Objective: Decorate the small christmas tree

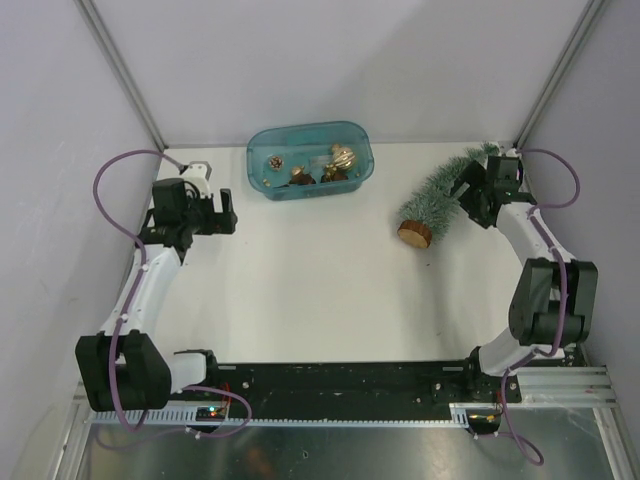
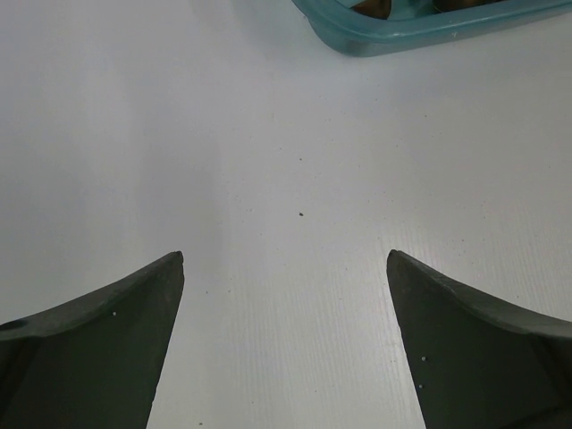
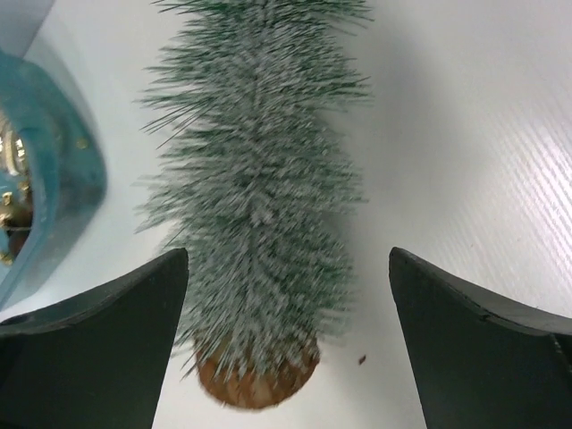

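The small christmas tree (image 1: 438, 195) lies on its side at the back right of the white table, its wood-slice base (image 1: 414, 234) toward the middle. In the right wrist view the tree (image 3: 259, 206) runs up the frame, base (image 3: 255, 384) lowest. My right gripper (image 1: 468, 190) is open over the tree's upper part, and in its own view (image 3: 286, 268) the jaws stand wide on either side of the tree without touching it. My left gripper (image 1: 222, 213) is open and empty over bare table at the left, as its own view (image 2: 286, 264) shows.
A teal tub (image 1: 310, 162) holding gold and brown ornaments (image 1: 340, 158) stands at the back centre; its corner shows in the left wrist view (image 2: 420, 27) and its end in the right wrist view (image 3: 49, 161). Grey walls close in on three sides.
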Controlling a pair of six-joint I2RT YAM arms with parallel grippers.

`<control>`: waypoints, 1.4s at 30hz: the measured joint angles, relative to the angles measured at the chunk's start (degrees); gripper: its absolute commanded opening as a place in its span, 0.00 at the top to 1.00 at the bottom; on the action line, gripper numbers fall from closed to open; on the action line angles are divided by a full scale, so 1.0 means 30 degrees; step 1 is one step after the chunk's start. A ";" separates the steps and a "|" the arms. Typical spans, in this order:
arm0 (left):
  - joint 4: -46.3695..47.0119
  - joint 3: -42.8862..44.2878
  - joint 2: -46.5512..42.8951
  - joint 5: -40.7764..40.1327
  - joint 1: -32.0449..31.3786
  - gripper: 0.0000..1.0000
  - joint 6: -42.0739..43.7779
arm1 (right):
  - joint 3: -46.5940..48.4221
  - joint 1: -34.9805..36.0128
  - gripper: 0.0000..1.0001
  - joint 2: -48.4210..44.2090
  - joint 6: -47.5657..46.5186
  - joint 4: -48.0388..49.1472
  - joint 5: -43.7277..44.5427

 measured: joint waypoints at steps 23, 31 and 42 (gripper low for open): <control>-0.0146 0.0080 0.1158 0.0831 0.0000 0.00 0.0007 | 0.0000 -0.1144 0.68 0.4539 0.1224 0.5690 -0.1654; -0.0146 0.0080 0.1158 0.1042 0.0000 0.00 0.0007 | 0.0000 -0.0685 1.00 0.4801 0.1282 0.5960 -0.1683; -0.0153 0.0080 0.1158 0.1180 0.0000 0.00 0.0007 | -0.2645 0.3381 1.00 -0.1639 -0.0109 0.6696 0.0226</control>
